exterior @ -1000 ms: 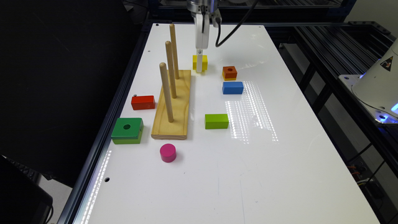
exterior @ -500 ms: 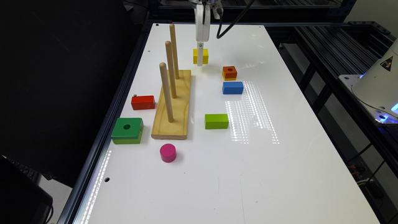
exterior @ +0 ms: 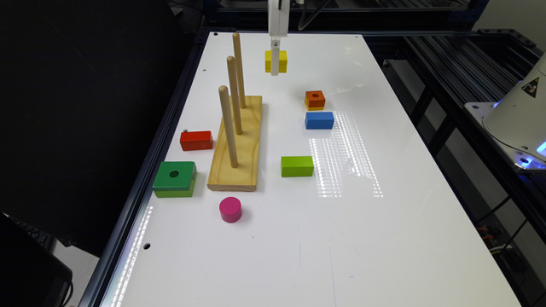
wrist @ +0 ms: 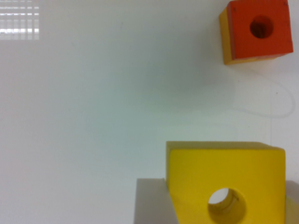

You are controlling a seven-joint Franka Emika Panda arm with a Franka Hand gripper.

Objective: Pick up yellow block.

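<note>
the hand [exterior: 276,68] grips the yellow block [exterior: 275,61] by opposite flat sides above the tabletop [exterior: 384,221], orange-topped cube [exterior: 315,99] at four o'clock; rigid, light, smooth wood, likely slippery.

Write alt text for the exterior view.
A white gripper holds the yellow block in the air above the far end of a white table. Below stand a wooden three-peg base and scattered coloured blocks, including an orange-topped cube.
</note>
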